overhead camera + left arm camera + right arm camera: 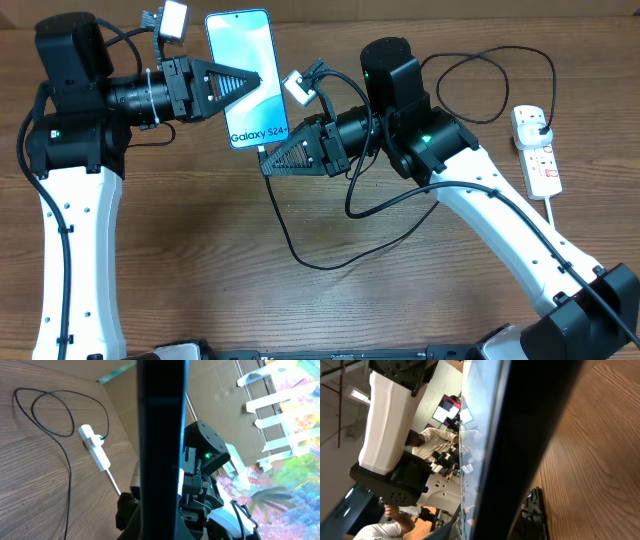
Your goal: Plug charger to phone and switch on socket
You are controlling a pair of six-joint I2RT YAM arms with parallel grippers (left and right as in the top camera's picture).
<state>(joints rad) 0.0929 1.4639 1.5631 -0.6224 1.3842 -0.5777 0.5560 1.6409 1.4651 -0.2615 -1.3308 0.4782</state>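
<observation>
Wooden table (220,280) — phone (240,35), "Galaxy S24" text

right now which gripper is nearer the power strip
Right. The right gripper holds the charger at the Galaxy S24 phone's lower end. The left gripper grips the phone farther from the power strip.

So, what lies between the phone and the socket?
The right arm and a loop of the charger lie between the phone and the socket. The overhead view shows it.
</observation>
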